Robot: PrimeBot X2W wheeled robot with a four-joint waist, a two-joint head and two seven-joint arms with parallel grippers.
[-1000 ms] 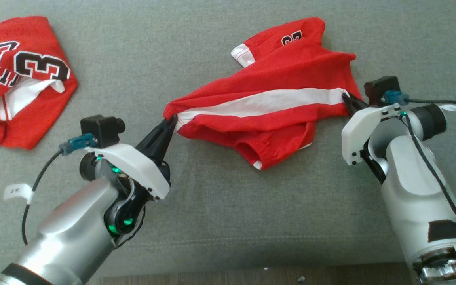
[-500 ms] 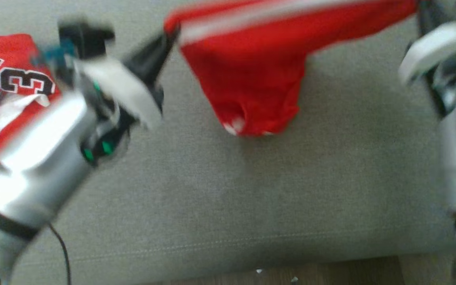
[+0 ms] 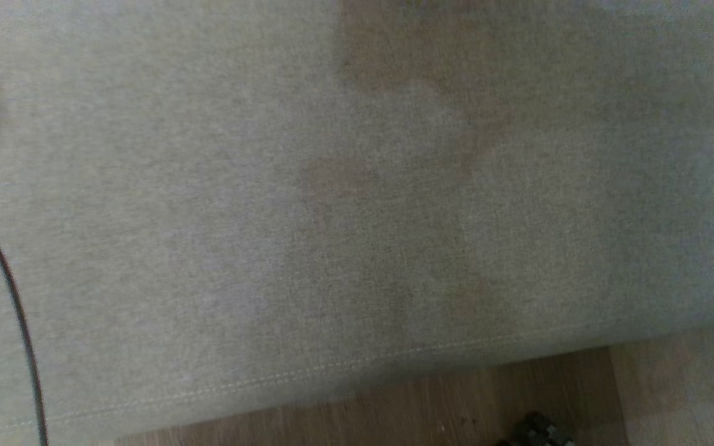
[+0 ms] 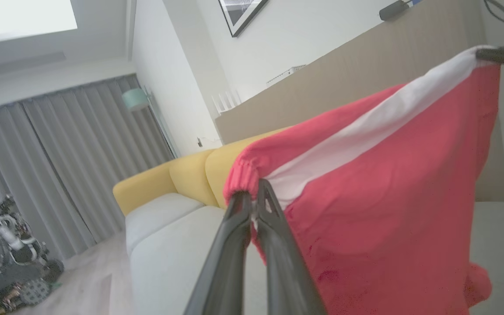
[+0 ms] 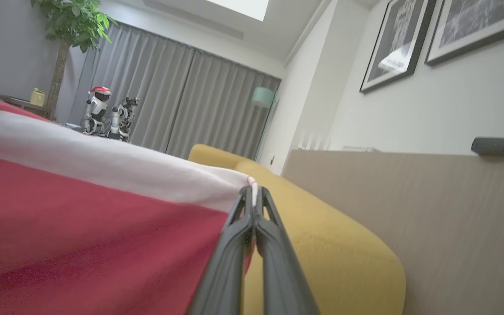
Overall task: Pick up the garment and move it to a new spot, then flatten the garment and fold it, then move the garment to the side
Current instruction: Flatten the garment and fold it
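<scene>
Garment (image 4: 387,197) hangs stretched between left gripper (image 4: 254,192) and right gripper (image 5: 252,190), each pinching a corner.

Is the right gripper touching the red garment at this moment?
Touching. The right wrist view shows the right gripper shut on the garment at its white-striped corner, the cloth pinched between the fingers.
</scene>
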